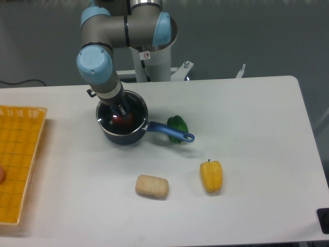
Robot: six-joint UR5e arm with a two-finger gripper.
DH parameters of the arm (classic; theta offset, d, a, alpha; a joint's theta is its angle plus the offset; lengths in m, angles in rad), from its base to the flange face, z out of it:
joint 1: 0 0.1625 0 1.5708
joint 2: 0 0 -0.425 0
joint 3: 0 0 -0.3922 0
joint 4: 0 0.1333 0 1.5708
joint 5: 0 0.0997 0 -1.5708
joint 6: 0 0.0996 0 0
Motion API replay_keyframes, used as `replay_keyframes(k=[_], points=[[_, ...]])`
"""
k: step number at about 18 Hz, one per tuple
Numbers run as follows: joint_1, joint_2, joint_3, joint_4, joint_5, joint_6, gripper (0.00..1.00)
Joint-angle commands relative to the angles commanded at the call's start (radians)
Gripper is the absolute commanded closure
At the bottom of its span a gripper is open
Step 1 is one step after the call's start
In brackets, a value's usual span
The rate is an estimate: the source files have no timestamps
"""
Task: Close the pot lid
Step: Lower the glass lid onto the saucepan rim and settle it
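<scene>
Blue-handled pot (123, 135), one lid (134, 110), two peppers (211, 176), one bread-like block (152, 186).

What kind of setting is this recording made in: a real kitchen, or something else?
Most likely a robotics lab bench, not a kitchen: a plain white table against a bare grey wall, an arm on a pedestal, and toy-like food, a yellow pepper and green pepper, beside the pot.

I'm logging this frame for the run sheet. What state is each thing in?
pot: upright on the table, something red inside
lid: lying on the pot's rim
hand: down over the lid; open or shut, cannot tell
green pepper: lying behind the pot handle
yellow pepper: lying on its side
</scene>
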Motion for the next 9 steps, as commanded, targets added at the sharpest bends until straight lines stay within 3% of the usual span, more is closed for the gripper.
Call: replay_keyframes(k=[9], points=[[-0.003, -0.008, 0.003, 0.000, 0.006, 0.002, 0.59]])
